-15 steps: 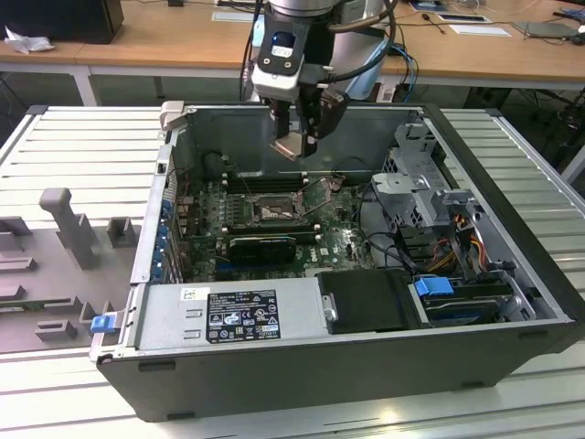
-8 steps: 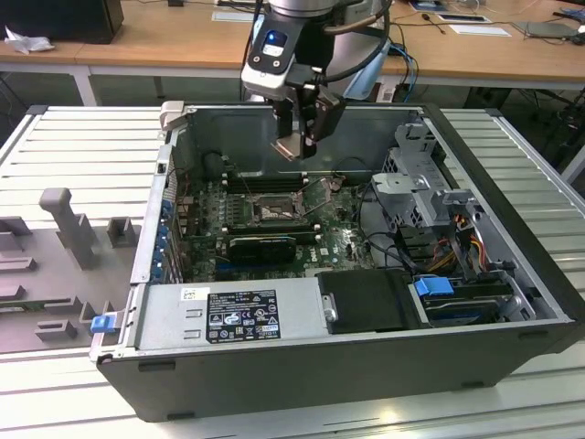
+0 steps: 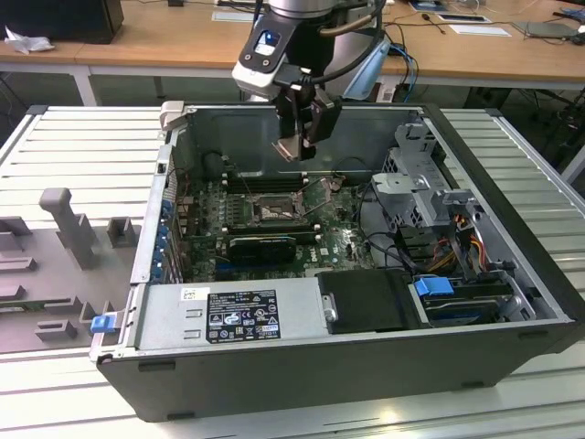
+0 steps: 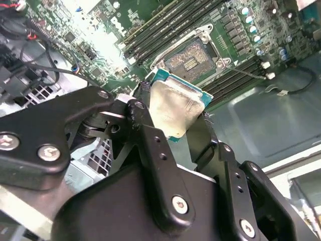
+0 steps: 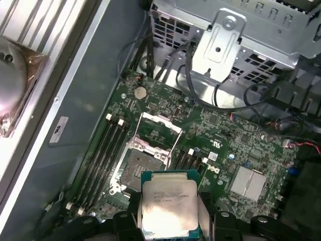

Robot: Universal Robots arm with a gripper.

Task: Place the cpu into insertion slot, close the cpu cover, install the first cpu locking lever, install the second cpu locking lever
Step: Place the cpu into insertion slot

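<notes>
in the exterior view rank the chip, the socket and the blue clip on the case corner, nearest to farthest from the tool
1. chip: held in the tool, above the board.
2. socket: empty, on the green board below the tool.
3. blue clip: on the case's outer corner, far toward the exterior view's left.

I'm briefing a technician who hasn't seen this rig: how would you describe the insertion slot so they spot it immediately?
Look inside the open computer case at the green circuit board on its floor. Near the board's middle, below the claw holding the cpu, sits the insertion slot: a dark square with a silver metal surround, unlike the long black memory slots flanking it.
</notes>
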